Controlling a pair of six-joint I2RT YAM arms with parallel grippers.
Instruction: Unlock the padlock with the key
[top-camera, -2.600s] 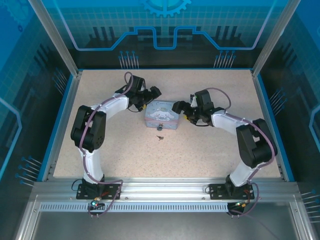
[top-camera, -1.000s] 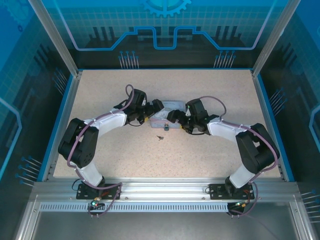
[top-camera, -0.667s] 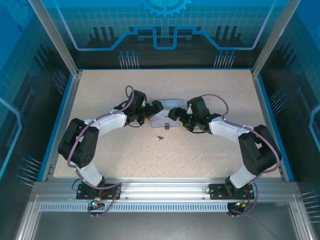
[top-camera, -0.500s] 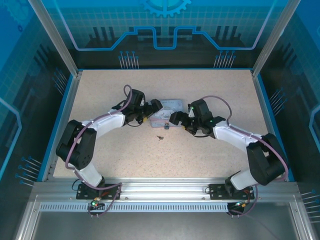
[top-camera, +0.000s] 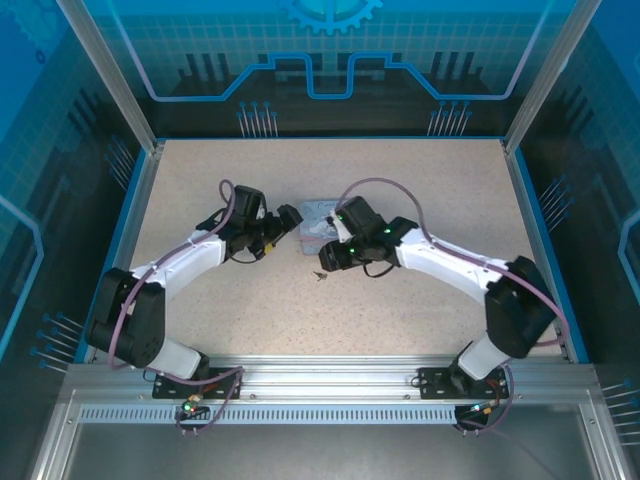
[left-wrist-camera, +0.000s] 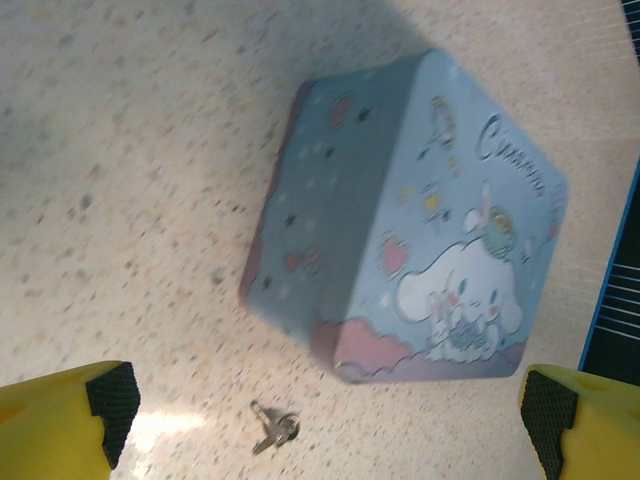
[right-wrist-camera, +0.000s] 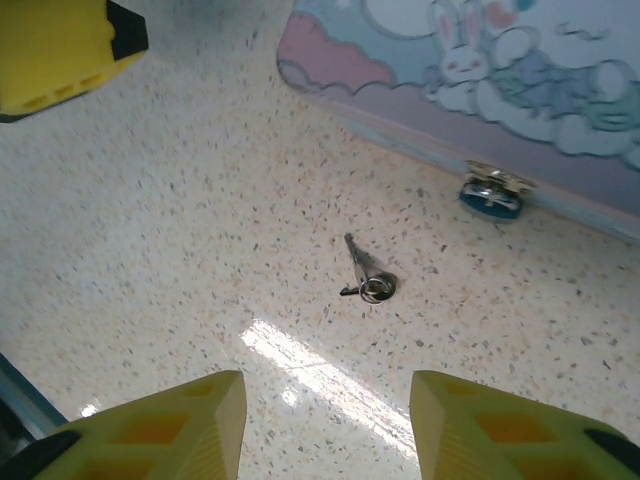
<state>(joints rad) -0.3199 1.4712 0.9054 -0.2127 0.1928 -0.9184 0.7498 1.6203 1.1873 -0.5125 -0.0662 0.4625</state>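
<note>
Top view: table (top-camera: 420, 180) bright, evenly lit from overhead; blue enclosure walls (top-camera: 60, 150) around it dim. Soft, short shadows under the arms (top-camera: 450, 265). Sharp enough, but small items barely resolve.

Left wrist view: whole frame soft and motion-blurred. Tin (left-wrist-camera: 420, 220) print smeared, its left side in shade. Dark shadow on the table at the far side, pale glare patch left of the key (left-wrist-camera: 272, 428).

Right wrist view: crisper. White glare streak on the table just near of the key. Tin print a bit soft. Yellow fingers (right-wrist-camera: 150, 430) of the right gripper (right-wrist-camera: 327, 400) slightly out of focus at the near edge.
</note>
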